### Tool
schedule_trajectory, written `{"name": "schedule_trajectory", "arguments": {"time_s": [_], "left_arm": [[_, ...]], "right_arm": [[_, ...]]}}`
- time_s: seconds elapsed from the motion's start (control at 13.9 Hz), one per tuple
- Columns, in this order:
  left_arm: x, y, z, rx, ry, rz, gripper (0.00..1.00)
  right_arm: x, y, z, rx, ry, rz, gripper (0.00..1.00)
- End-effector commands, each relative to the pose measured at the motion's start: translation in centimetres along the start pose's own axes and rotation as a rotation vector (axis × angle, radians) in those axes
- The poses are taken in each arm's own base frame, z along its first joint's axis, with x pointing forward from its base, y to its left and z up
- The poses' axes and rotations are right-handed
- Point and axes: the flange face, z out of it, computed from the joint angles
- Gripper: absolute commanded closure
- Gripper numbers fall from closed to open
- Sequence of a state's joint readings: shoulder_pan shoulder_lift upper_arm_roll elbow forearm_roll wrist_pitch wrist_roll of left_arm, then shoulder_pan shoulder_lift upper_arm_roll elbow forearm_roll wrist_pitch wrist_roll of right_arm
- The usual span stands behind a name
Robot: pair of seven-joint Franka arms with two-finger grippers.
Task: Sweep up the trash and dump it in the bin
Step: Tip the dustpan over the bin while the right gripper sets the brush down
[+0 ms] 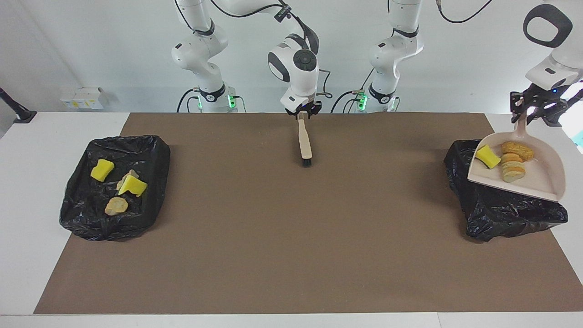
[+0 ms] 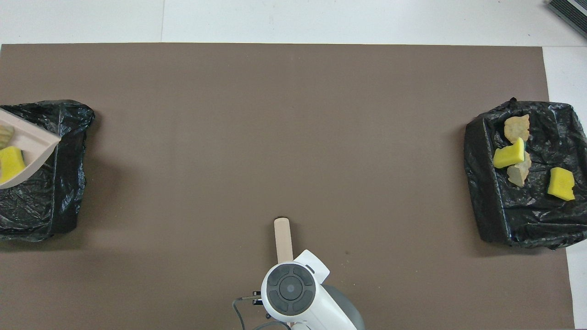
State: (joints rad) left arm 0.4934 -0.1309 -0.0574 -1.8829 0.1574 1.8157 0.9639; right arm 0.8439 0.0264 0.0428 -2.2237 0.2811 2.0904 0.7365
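My left gripper is shut on the handle of a beige dustpan and holds it tilted over a black-bag-lined bin at the left arm's end of the table. The trash in the pan is a yellow sponge bit and tan bread-like lumps. The pan's corner and the sponge bit show at the edge of the overhead view. My right gripper is opening around the wooden handle of a small brush. The brush's black bristles point down at the brown mat.
A second black-lined bin stands at the right arm's end and holds yellow sponge bits and tan lumps. It also shows in the overhead view. A brown mat covers the table between the bins.
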Motion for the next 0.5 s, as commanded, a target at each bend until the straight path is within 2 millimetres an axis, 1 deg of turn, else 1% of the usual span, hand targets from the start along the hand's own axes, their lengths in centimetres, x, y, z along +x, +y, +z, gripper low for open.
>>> {"name": "schedule_trajectory", "arguments": {"time_s": [0.0, 0.07, 0.22, 0.36, 0.43], "left_arm": [[-1.8, -2.7, 0.2, 0.061, -0.067, 0.179, 1.00], [-2.6, -3.2, 0.0, 0.084, -0.115, 0.248, 1.00], [-3.1, -3.9, -0.2, 0.149, -0.227, 0.334, 1.00], [-2.8, -4.7, 0.4, 0.179, -0.266, 0.359, 1.00], [-2.8, -5.1, 0.4, 0.212, -0.304, 0.378, 1.00]], "right_arm": [[1.4, 0.0, -2.9, 0.019, -0.011, 0.017, 0.00], [2.0, 0.2, -4.4, 0.020, -0.014, 0.023, 0.00], [3.9, 1.3, -7.7, -0.009, 0.020, 0.015, 0.00], [5.7, 3.2, -11.0, -0.042, 0.037, -0.031, 0.00], [6.7, 4.4, -12.5, -0.042, 0.029, -0.058, 0.00]]}}
